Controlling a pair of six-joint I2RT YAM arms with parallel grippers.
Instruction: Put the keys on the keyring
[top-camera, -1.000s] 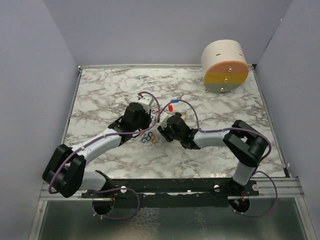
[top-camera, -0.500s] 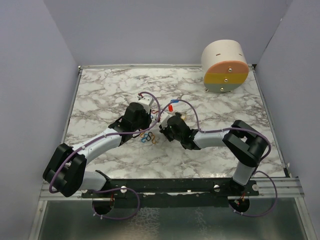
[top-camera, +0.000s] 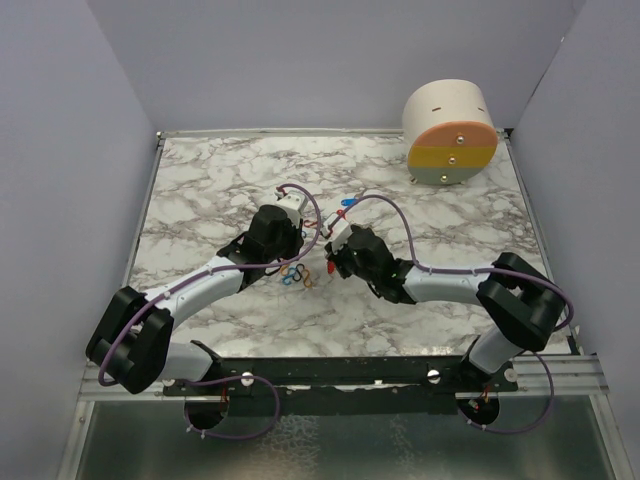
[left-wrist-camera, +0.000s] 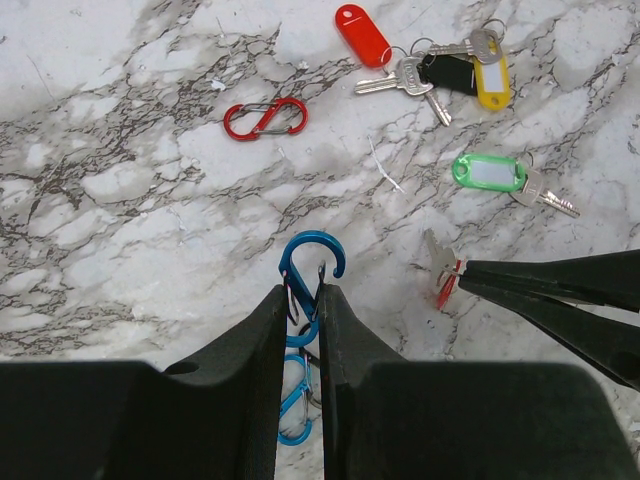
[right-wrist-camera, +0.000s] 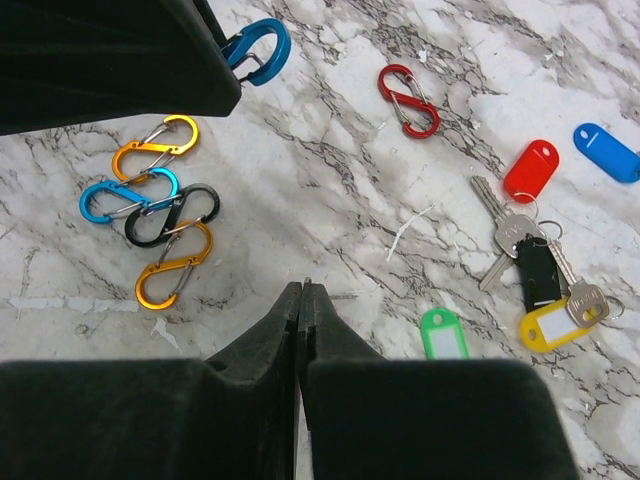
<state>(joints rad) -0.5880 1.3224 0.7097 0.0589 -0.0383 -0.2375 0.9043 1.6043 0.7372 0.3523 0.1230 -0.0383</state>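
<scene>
The keyring, a chain of oval clips in blue, orange and black, lies near the middle of the table. A separate blue clip is pinched between the fingers of my left gripper, which is closed down almost to the wire and has hold of nothing else. I can see no key hanging on any clip, so I judge that nothing of the task is finished yet.

Just right of that blue clip, my right gripper is pressed fully together on a red-tagged key. It sits at the very tips, near the clip but apart from it and not threaded. I take this to be the first key on its way in, with the clip's gate yet to be pushed open.

Farther out lie the keys left to do: a bunch of keys with red, black and yellow tags, a green-tagged key a little nearer, and a blue tag off to the right. A loose red clip rests alone on the far side, joined to nothing
</scene>
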